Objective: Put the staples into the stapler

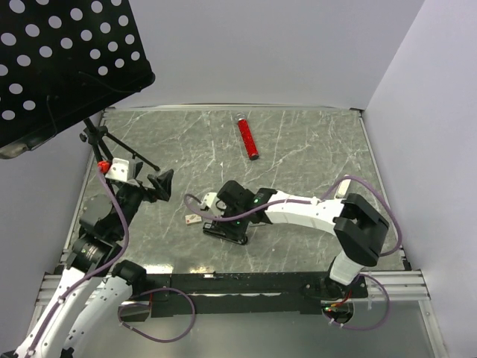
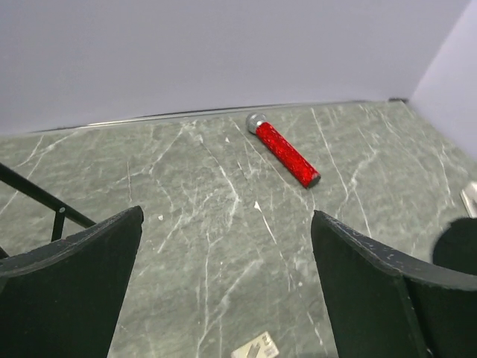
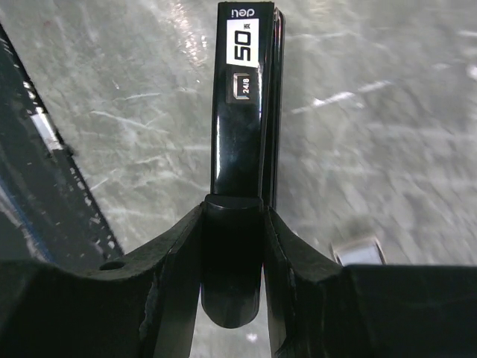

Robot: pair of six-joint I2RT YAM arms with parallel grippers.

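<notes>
Slippage looms: right gripper [image 3: 232, 224] pinches the stapler [image 3: 242, 112] at one end only, so it may pivot; left gripper [image 2: 227, 216] gapes wide, empty.

Table [image 1: 313, 149]: grey-green marble-pattern top, white veining, soft glare patches. Back wall [image 1: 283, 45]: plain pale panel standing at the table's far edge. Right wall [image 1: 436, 112]: same pale panel, along the table's right edge. Black perforated panel [image 1: 59, 60] overhangs the table's far-left corner, on a black tripod [image 1: 93, 136]. Metal rail [image 1: 414, 285] runs along the table's near edge.
</notes>
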